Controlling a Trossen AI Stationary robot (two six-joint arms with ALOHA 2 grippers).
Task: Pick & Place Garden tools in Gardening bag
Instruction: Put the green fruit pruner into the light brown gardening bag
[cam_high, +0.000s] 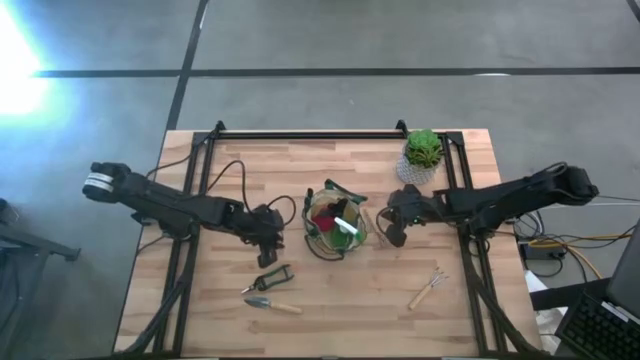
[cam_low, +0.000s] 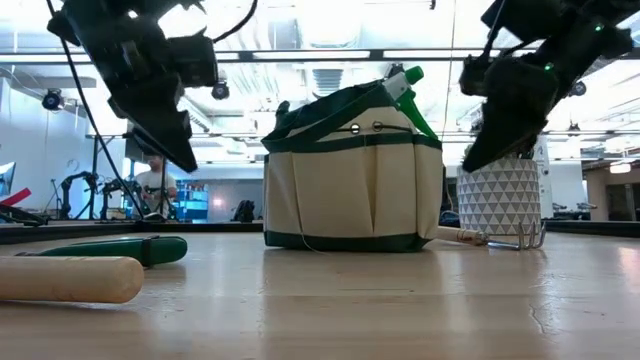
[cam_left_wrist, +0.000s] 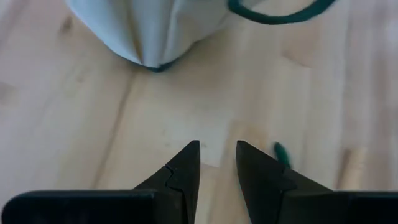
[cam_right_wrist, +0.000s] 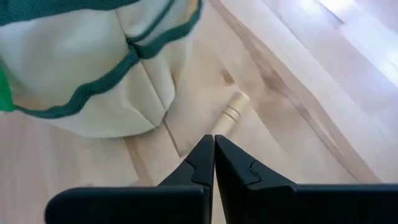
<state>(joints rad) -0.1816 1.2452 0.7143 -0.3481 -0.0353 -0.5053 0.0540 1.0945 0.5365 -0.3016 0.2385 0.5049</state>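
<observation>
The beige gardening bag (cam_high: 336, 222) with green trim stands mid-table on its base; a green spray bottle (cam_low: 405, 88) sticks out of it and a red-and-black piece (cam_high: 322, 212) lies inside. Dark pruners (cam_high: 270, 278) and a wooden-handled trowel (cam_high: 272, 305) lie flat near the front, left of the bag. A wooden-handled fork (cam_high: 428, 290) lies to the front right. My left gripper (cam_left_wrist: 217, 149) hovers open just left of the bag with nothing between its fingers. My right gripper (cam_right_wrist: 214, 144) hovers shut just right of the bag, above a wooden handle's end (cam_right_wrist: 231, 112).
A green plant in a white patterned pot (cam_high: 422, 155) stands at the far right of the table, behind my right arm. Bare wood (cam_high: 350, 300) lies in front of the bag, between the trowel and the fork.
</observation>
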